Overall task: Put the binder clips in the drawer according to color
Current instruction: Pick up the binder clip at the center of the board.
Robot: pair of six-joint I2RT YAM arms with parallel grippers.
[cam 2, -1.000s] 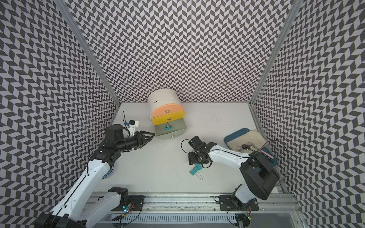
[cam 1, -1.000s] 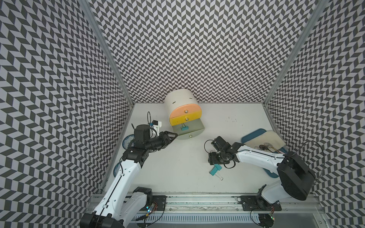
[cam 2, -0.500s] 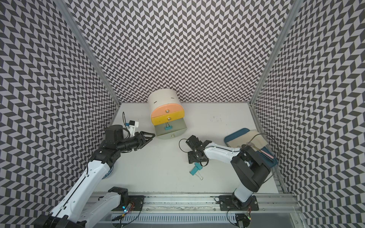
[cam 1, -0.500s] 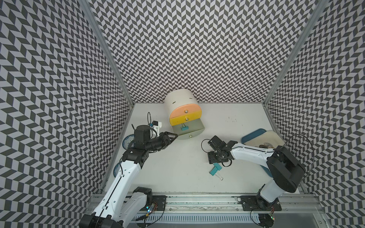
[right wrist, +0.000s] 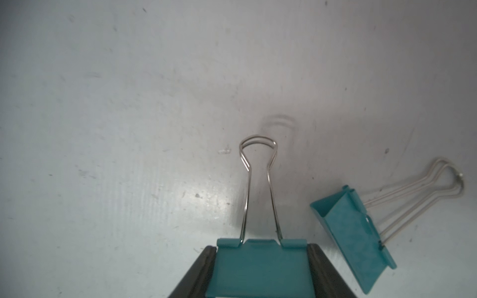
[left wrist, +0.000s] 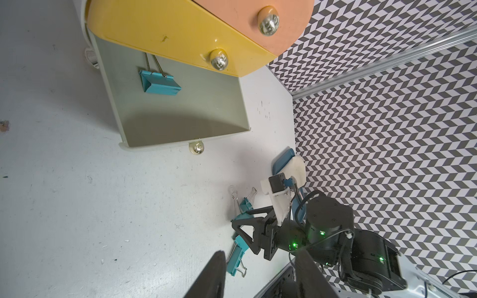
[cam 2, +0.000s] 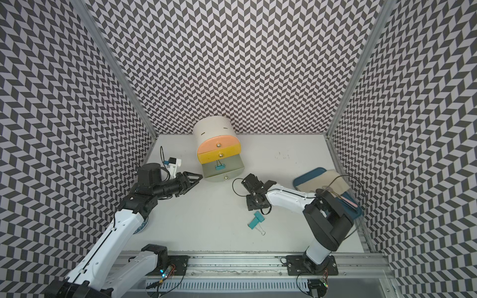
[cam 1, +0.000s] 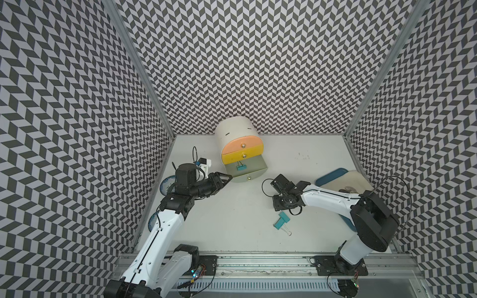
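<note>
The white drawer cabinet (cam 1: 236, 131) stands at the back, with peach and yellow fronts shut. Its bottom grey drawer (left wrist: 180, 144) is pulled out, and one teal binder clip (left wrist: 160, 82) lies inside it. My right gripper (right wrist: 261, 247) is low over the table at mid-right (cam 1: 280, 206) and shut on a teal binder clip (right wrist: 260, 268) by its body. That clip's wire handles point away from the jaws. A second teal clip (right wrist: 353, 237) lies loose on the table beside it (cam 1: 279, 225). My left gripper (left wrist: 261, 251) is open and holds nothing, just left of the pulled-out drawer (cam 1: 229, 176).
A blue tray (cam 1: 331, 175) with a beige board and small items sits against the right wall. Two blue patterned plates (cam 1: 165, 180) lie along the left wall under my left arm. The metal rail runs along the table's front edge.
My right gripper has closed its jaws onto the teal clip on the table. The right arm's elbow has shifted. The left arm has not moved.
</note>
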